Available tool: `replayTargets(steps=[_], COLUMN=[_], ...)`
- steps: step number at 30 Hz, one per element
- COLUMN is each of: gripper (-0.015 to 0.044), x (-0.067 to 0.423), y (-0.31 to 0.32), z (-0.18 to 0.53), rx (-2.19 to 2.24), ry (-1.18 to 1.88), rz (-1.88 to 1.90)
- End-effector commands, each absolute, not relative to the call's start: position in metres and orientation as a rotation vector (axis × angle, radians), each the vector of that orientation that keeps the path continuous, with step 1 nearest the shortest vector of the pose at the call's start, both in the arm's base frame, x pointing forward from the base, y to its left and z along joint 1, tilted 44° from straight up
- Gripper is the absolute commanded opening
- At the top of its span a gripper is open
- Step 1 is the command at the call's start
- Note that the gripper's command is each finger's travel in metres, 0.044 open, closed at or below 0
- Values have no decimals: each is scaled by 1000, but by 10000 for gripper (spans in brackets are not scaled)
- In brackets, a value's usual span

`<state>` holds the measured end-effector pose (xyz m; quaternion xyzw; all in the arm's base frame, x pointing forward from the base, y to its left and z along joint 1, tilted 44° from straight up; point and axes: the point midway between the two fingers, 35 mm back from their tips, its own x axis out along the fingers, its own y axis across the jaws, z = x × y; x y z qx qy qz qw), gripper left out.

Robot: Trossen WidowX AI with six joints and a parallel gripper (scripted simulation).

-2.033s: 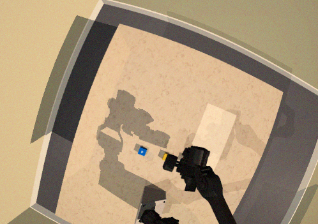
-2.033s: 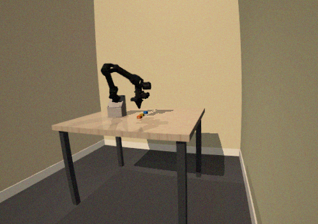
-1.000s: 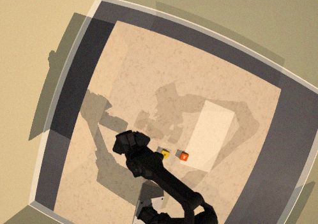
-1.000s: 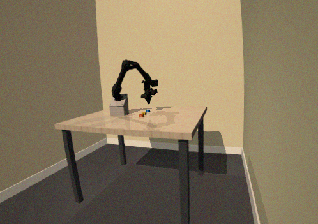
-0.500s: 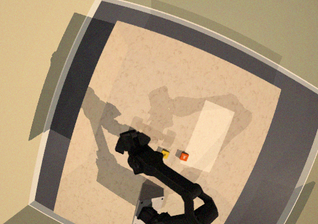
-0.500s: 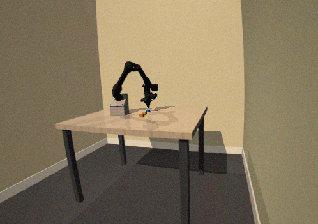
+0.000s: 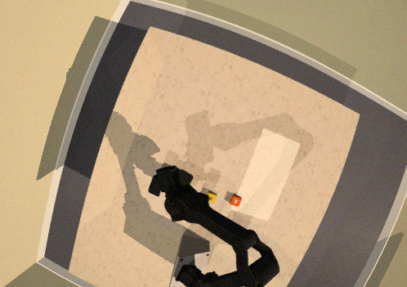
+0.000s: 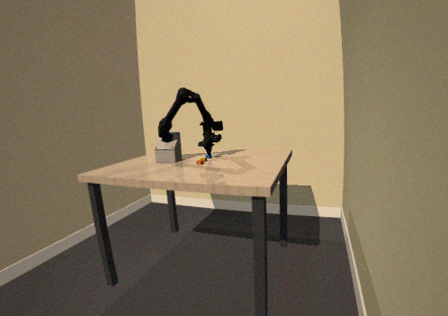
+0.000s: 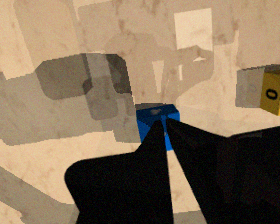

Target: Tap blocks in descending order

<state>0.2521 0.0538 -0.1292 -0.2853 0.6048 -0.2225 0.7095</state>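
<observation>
A blue block [image 9: 145, 126] [image 8: 208, 157] stands on the table [image 7: 229, 71] [image 8: 135, 173]; its digit is partly covered and unreadable. My gripper [image 9: 163, 125] [image 8: 209, 153] is shut and points down, its tips at the top of the blue block with nothing held between them. In the top view the arm hides the blue block and the fingertips. A yellow block [image 7: 212, 198] [image 8: 203, 159] [image 9: 276, 94] shows a 0 in the wrist view. An orange-red block [image 7: 235, 200] [image 8: 199, 162] stands beyond the yellow one; its digit is too small to read surely.
The black arm [image 7: 229, 222] [image 8: 171, 112] reaches over from its grey base [image 8: 166, 155]. In the top view it passes close beside the yellow block. A bright light patch [image 7: 270, 169] and arm shadows lie across the table top.
</observation>
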Motion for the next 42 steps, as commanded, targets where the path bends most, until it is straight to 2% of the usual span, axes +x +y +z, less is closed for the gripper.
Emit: replayTargets(steps=[1,8,13,20,30,36,42], gripper=[20,20,20,20,20,20,20], x=[252,244,232,232,254,255,267], y=[55,73,123,124,46,45,-7], z=[-128,-107,-53,-49,27,24,-30], rx=[-634,-646,-644,-644,-649,-649,-651], ry=[1343,1353,1354,1354,1353,1353,1352], rz=[-494,-496,-494,-494,-498,-498,-500])
